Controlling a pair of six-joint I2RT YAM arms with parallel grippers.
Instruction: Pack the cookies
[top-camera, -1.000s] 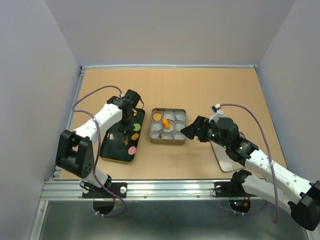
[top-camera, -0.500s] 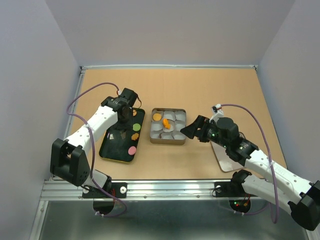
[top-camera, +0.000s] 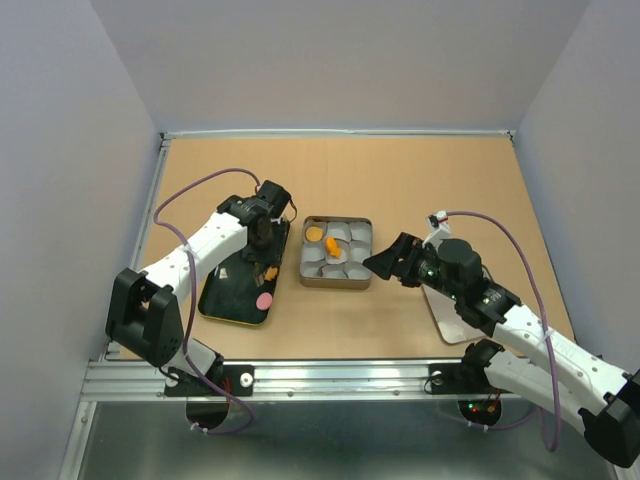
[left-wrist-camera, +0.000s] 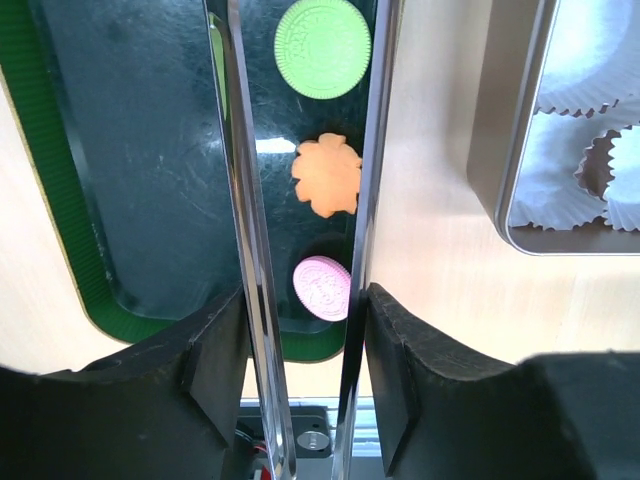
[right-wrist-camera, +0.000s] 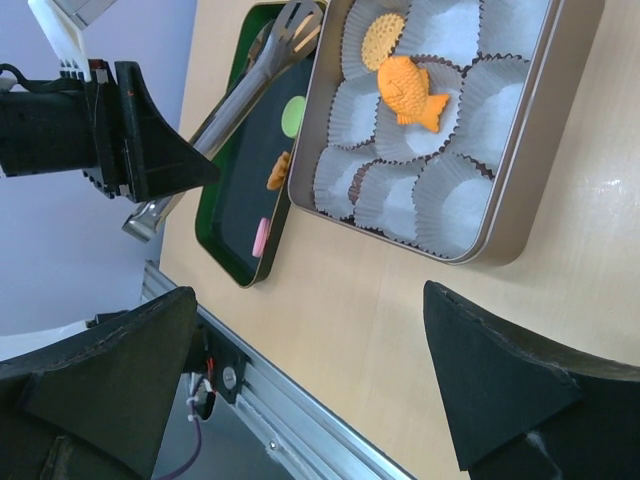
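Tongs of bare metal (left-wrist-camera: 243, 200) sit clamped in the left gripper (left-wrist-camera: 305, 340) over the black green-rimmed tray (left-wrist-camera: 55, 190), which holds a pink round cookie (left-wrist-camera: 322, 288), an orange flower-shaped cookie (left-wrist-camera: 327, 174) and a green round cookie (left-wrist-camera: 322, 46). An orange fish cookie (right-wrist-camera: 410, 90) and an orange round cookie (right-wrist-camera: 381, 38) lie in the silver rectangular tin's (left-wrist-camera: 495, 130) white paper cups (right-wrist-camera: 445, 190); the right gripper (right-wrist-camera: 310, 380) gapes empty nearby

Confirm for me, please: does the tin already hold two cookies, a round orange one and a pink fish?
Not quite. The fish is orange, not pink, as the right wrist view shows; the pink cookie lies on the tray. Otherwise yes: the tin holds two cookies, the other a round orange one.
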